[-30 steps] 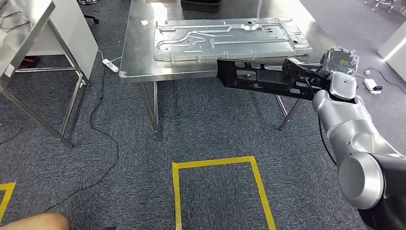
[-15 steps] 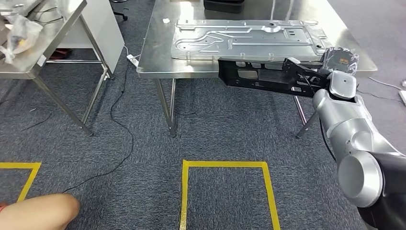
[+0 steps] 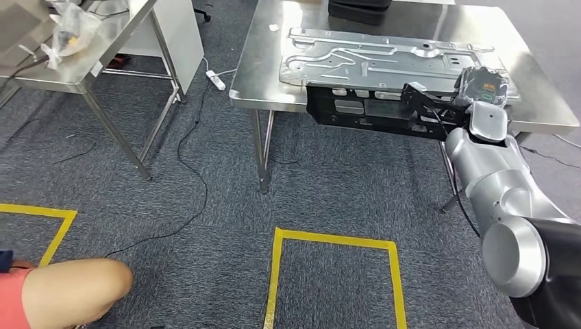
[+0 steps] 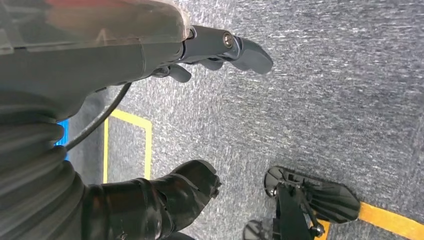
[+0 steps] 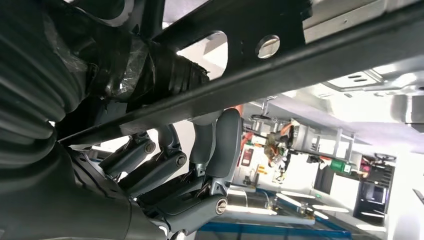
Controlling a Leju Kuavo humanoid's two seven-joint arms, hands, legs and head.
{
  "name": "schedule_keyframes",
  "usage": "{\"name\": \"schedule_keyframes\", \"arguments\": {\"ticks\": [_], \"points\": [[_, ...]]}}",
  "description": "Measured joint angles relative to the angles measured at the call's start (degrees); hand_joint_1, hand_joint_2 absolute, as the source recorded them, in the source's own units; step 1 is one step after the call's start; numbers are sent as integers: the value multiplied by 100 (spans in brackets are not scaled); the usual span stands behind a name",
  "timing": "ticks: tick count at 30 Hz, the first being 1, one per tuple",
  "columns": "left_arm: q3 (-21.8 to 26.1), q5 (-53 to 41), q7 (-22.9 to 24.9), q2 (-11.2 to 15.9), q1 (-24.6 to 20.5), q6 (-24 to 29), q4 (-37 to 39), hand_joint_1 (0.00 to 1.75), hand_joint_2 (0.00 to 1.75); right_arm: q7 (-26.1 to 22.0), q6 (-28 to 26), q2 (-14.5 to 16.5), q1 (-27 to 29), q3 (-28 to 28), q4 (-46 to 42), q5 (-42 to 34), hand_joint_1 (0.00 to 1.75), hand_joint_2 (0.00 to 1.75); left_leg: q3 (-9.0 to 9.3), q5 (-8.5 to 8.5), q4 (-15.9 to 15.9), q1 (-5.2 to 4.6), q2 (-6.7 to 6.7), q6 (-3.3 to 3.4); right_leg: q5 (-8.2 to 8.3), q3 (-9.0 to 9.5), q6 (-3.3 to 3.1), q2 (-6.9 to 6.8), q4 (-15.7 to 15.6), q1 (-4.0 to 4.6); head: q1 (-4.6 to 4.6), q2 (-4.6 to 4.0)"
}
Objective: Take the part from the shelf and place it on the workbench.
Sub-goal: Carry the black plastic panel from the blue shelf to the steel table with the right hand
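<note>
The right hand point(image 3: 481, 88) holds the long black part point(image 3: 373, 113) by one end, so its free end may strike the table point(image 3: 264, 75) edge, while the left hand point(image 4: 165, 50) fingers hang apart, holding nothing.

Steel workbench point(image 3: 274, 75) w/ stamped metal panel point(image 3: 384, 58) (lying flat).

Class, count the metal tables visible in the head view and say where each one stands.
2. One workbench straight ahead carries the silver panel; a second table stands at the far left, holding a plastic bag. Others may lie outside the frame.

A workshop: steel workbenches point(image 3: 274, 75), a stamped metal panel point(image 3: 384, 58), yellow floor tape point(image 3: 332, 240) on grey carpet.
</note>
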Motion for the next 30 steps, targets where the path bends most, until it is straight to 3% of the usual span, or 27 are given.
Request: {"name": "schedule_keyframes", "arguments": {"ticks": [1, 2, 5, 7, 10, 12, 14, 15, 16, 17, 19, 21, 24, 26, 27, 30], "points": [[2, -1, -1, 0, 5, 1, 0, 0, 175, -34, -24, -5, 24, -8, 3, -14, 175, 175, 0, -3, 11, 0, -27, -3, 45, -54, 3, 6, 71, -3, 0, 0], [4, -2, -1, 1, 9, 1, 0, 0, 175, -65, -43, -9, 43, -17, 4, -25, 175, 175, -1, -9, 25, 0, -48, -10, 195, 6, 0, 9, -94, -8, 1, 0], [5, -7, -1, 0, 6, 1, 0, 0, 175, -116, -84, -15, 50, -37, 2, -9, 175, 175, -21, -42, 88, -8, -93, -66, 698, 499, -41, 32, -1166, -13, 0, 0], [7, -14, -1, 2, 6, 1, 0, 0, 175, -129, -107, -16, 47, -43, 0, 15, 175, 175, -54, -45, 109, -20, -105, -121, 744, 609, -83, 50, -1429, 16, -1, 0], [8, -35, -1, 13, 18, 2, 0, 0, 175, -129, -110, -20, 48, -43, -3, 26, 175, 175, -103, -85, 153, -27, -92, -208, 794, 597, -179, 36, -1458, 3, -3, 0], [8, -56, -1, 22, 16, 1, 0, 0, 175, -129, -109, -20, 44, -43, -8, 27, 175, 175, -275, -349, 550, -20, -44, -257, 820, 601, -254, 16, -1486, -23, -7, 0], [8, -83, -1, 21, 17, -3, 0, 0, 175, -126, -107, -25, 43, -43, -10, 28, 175, 175, -606, -728, 1318, -2, -3, -294, 823, 592, -286, 4, -1486, -10, -9, 0], [8, -97, 0, 21, 21, -5, 0, 0, 175, -125, -105, -27, 45, -43, -9, 28, 175, 175, -746, -839, 1639, 5, 6, -304, 824, 588, -288, 1, -1483, -4, -9, 0], [7, -109, 1, 22, 24, -7, 0, 0, 175, -124, -103, -29, 47, -43, -9, 29, 175, 175, -796, -842, 1768, 8, 11, -307, 824, 585, -290, 1, -1478, 1, -10, 0], [7, -118, 1, 24, 26, -9, 0, 0, 175, -124, -100, -29, 47, -43, -9, 29, 175, 175, -731, -736, 1664, 9, 13, -301, 823, 586, -289, 2, -1472, 5, -10, 0], [5, -122, 1, 37, 22, -10, 0, 0, 175, -123, -91, -33, 38, -44, -11, 28, 175, 175, -354, -376, 931, 5, 25, -258, 813, 593, -275, 2, -1459, 11, -10, 0], [5, -121, 0, 51, 15, -10, 0, 0, 175, -123, -52, -48, 3, -50, -15, 28, 175, 175, -35, -193, 296, -17, 41, -208, 806, 578, -236, 0, -1440, 33, -8, 0], [6, -121, -1, 55, 15, -5, 0, 0, 175, -115, 68, -67, -90, -61, -24, 29, 175, 175, 35, -171, 132, -37, 37, -138, 826, 559, -147, -3, -1455, 46, -5, 0], [5, -124, -3, 55, 10, -3, 0, 0, 175, -109, 130, -73, -165, -61, -36, 29, 175, 175, 65, -123, 59, -21, 42, -58, 727, 510, -85, 4, -1340, 31, -1, 0], [5, -125, -4, 55, 4, -3, 0, 0, 175, -108, 153, -80, -207, -61, -40, 29, 175, 175, 78, -99, 23, -9, 44, -22, 594, 419, -58, 11, -1131, 25, 1, 0], [7, -127, -5, 57, 2, -3, 0, 0, 175, -100, 204, -107, -276, -61, -40, 28, 175, 175, 75, -84, 14, -4, 25, 12, 114, -56, 1, 22, -74, 9, 4, 0]]}}
